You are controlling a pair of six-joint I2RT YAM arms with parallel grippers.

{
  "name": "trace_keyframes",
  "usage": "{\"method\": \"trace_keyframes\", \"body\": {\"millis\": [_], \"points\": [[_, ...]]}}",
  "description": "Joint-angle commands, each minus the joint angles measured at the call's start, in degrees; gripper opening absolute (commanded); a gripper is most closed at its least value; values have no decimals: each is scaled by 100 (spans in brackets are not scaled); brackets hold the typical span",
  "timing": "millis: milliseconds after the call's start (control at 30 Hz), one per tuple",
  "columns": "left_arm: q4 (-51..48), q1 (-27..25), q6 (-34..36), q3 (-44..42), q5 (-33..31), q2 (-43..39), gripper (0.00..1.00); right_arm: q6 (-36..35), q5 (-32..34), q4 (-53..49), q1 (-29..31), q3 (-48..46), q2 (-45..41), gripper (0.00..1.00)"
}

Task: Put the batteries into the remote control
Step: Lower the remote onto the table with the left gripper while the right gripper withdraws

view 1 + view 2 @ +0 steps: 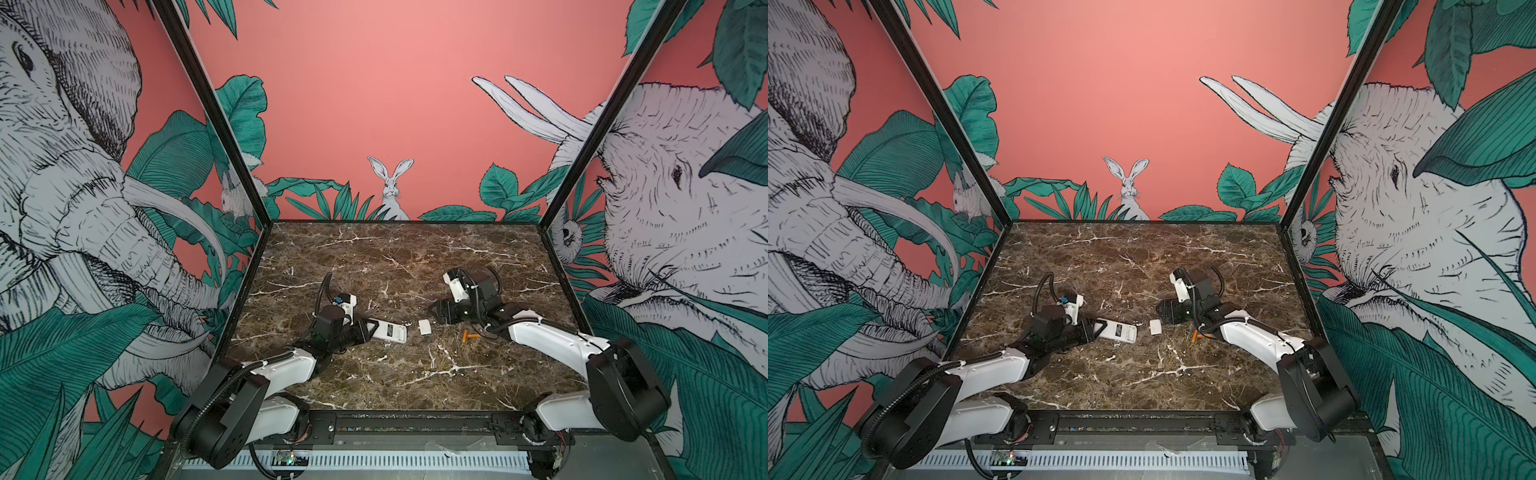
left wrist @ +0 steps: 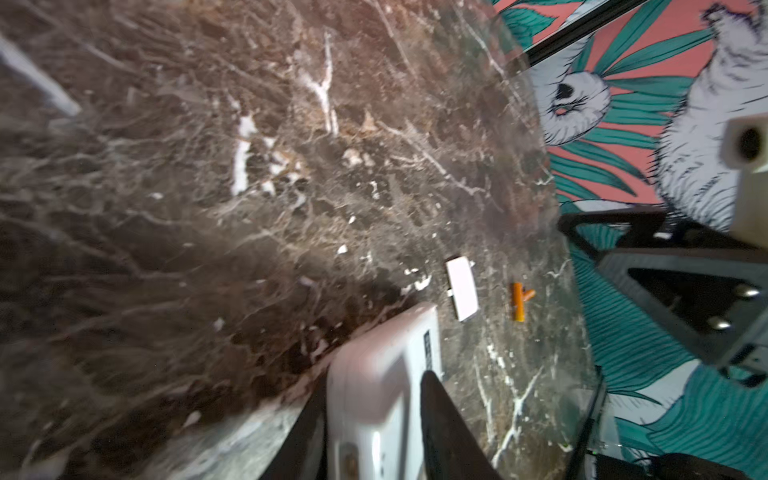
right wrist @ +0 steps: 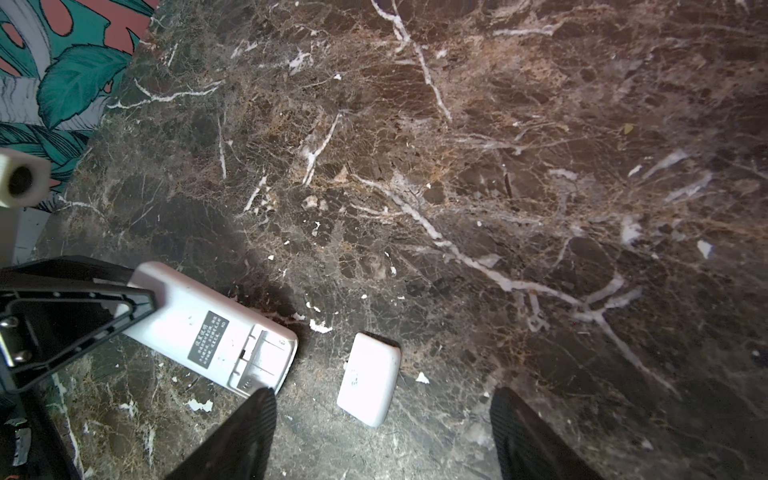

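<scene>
Mid-table: remote crosswise, bay rightward | left pincer: grip unclear | right pincer: wide, empty

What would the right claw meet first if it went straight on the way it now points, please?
Most likely the small white cover lying just ahead of the right claw; its height above the table is unclear.

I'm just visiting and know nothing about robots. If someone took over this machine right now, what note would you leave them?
Left claw: around one end of the remote, which lies back up on the table; grip tightness unclear.
Right claw: open, empty, beside the loose battery cover.
Both batteries lie together on the table near the right arm.
Done: cover off, compartment empty.
Left: load both batteries.
</scene>
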Motion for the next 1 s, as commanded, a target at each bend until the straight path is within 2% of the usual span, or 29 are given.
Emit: {"method": "trace_keyframes", "body": {"millis": [0, 200, 333, 500, 633, 767, 967], "points": [[-359, -15, 199, -83, -162, -164, 49, -84, 26, 25, 0, 125, -96, 80], [-730, -11, 315, -1, -328, -321, 65, -88, 75, -124, 0, 99, -202, 80], [-1534, -7, 578, 191, -674, -725, 76, -236, 430, -722, 0, 81, -538, 81], [-2813, -18, 1225, 847, -807, -914, 80, -433, 861, -1678, 0, 47, -1117, 83], [-3557, -32, 1752, 1539, -675, -534, 81, -397, 1002, -2455, 0, 0, -1546, 84], [-3796, -160, 2152, 2256, -529, 80, 80, -173, 1121, -2791, 9, -214, -2099, 85], [-3891, -652, 2460, 3149, -621, 1282, 77, -151, 1252, -3036, 13, -240, -2080, 86]]}}
